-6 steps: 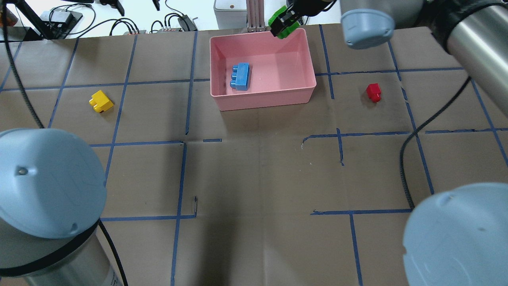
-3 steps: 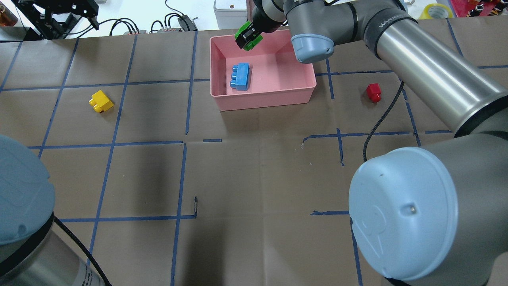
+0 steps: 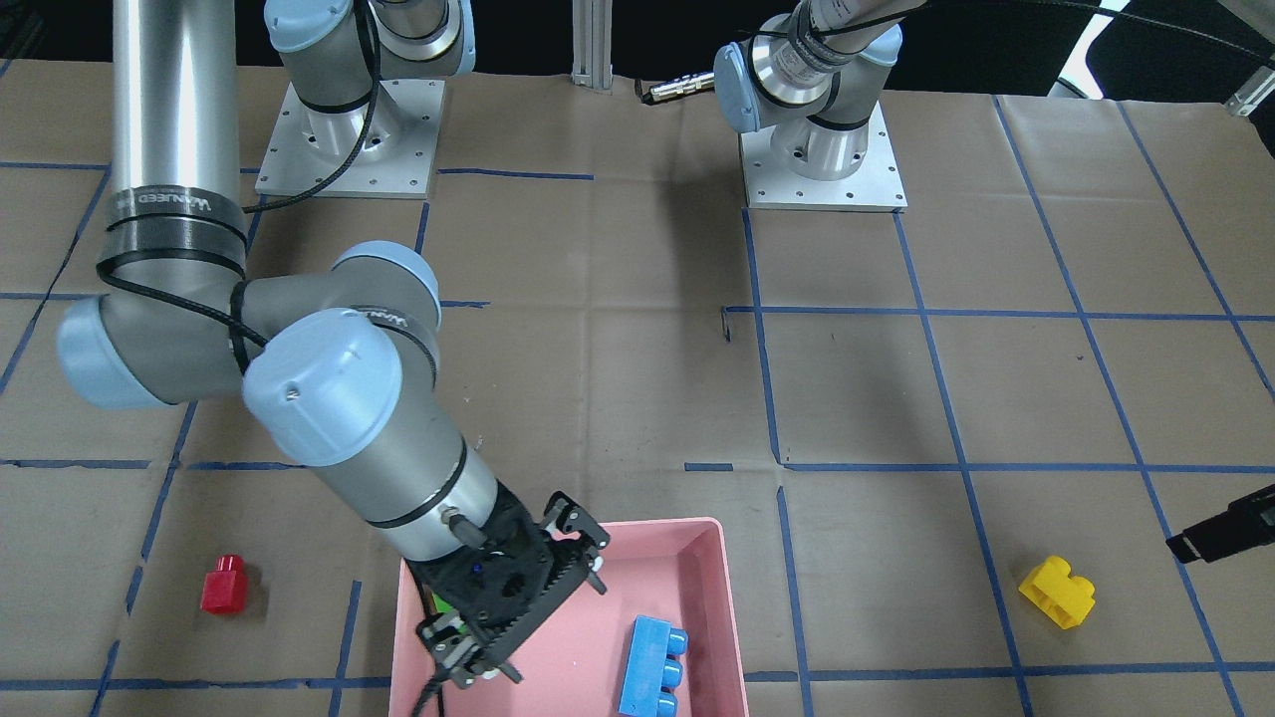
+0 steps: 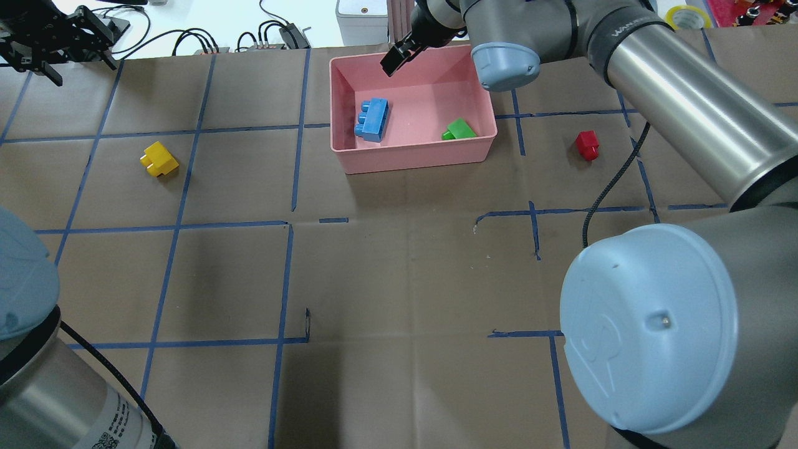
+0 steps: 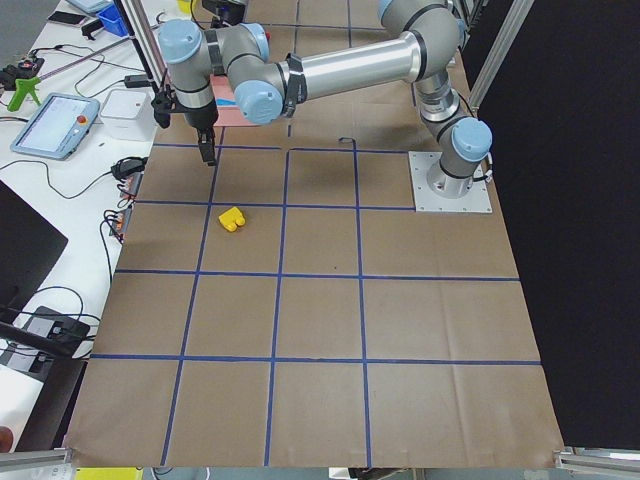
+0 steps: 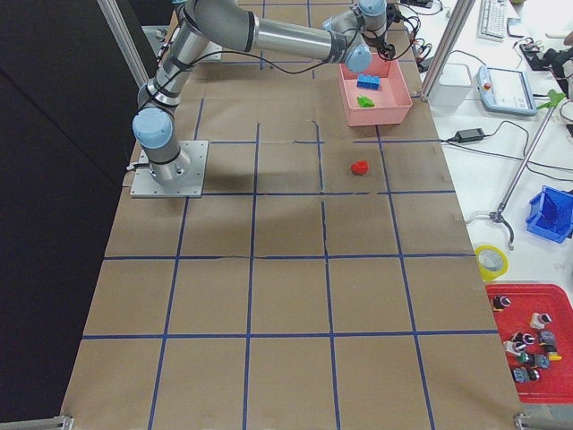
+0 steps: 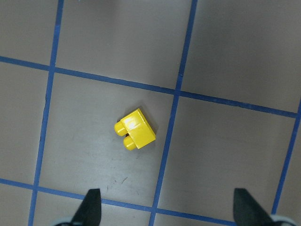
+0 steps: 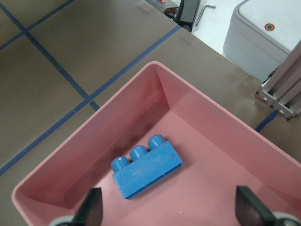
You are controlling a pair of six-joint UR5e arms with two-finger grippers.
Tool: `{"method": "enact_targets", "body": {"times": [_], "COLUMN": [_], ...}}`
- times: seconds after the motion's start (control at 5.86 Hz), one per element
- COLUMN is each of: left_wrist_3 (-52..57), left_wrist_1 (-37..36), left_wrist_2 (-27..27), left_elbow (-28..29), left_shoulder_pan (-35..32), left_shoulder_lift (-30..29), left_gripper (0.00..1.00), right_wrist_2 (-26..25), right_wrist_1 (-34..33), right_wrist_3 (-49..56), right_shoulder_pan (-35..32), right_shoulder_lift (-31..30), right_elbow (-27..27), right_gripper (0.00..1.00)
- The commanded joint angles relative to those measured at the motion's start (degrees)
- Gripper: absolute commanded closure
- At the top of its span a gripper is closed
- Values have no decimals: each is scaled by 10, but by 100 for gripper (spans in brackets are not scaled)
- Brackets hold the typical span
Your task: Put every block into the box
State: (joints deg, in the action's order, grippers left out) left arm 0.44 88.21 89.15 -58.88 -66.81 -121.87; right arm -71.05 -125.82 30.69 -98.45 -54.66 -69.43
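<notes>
**Two bricks in the box, two out on the desk**

The brown, blue-taped desk (image 4: 399, 280) carries the pink box (image 4: 405, 156) at its far middle. The right pincer (image 8: 168, 209) hangs over the box, spread wide and empty. The left pincer (image 7: 169, 209), also wide open and holding nothing, hovers above the yellow notched brick (image 7: 135, 128). The blue three-stud brick (image 4: 372, 120) lies in the box's left part and the green brick (image 4: 459, 130) by its near right corner. The red brick (image 4: 586, 144) sits on the desk, right of the box and apart from it.
</notes>
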Motion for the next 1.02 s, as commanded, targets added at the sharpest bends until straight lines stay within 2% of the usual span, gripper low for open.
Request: {"method": "enact_targets", "body": {"times": [0.0, 0.17, 0.34, 0.51, 0.68, 0.85], "left_wrist_3": [-130, -161, -172, -179, -187, -188], "left_wrist_1": [-35, -42, -59, -73, -152, -256], "left_wrist_2": [7, 6, 6, 3, 1, 1], "left_elbow": [-4, -4, -5, -29, -86, -159], "left_shoulder_pan": [2, 3, 1, 1, 2, 2], "left_shoulder_lift": [-21, -42, -66, -84, -87, -88], "left_gripper": [1, 1, 1, 1, 1, 1], "right_wrist_2": [-117, -158, -201, -193, -193, -192], "right_wrist_1": [147, 165, 159, 116, 9, -16], "right_wrist_3": [10, 9, -21, -40, -63, -128], "right_shoulder_pan": [66, 102, 134, 176, 184, 185], "right_shoulder_lift": [-67, -75, -83, -88, -77, -67], "right_elbow": [-12, -19, -59, -121, -183, -218], "right_gripper": [1, 1, 1, 1, 1, 2]}}
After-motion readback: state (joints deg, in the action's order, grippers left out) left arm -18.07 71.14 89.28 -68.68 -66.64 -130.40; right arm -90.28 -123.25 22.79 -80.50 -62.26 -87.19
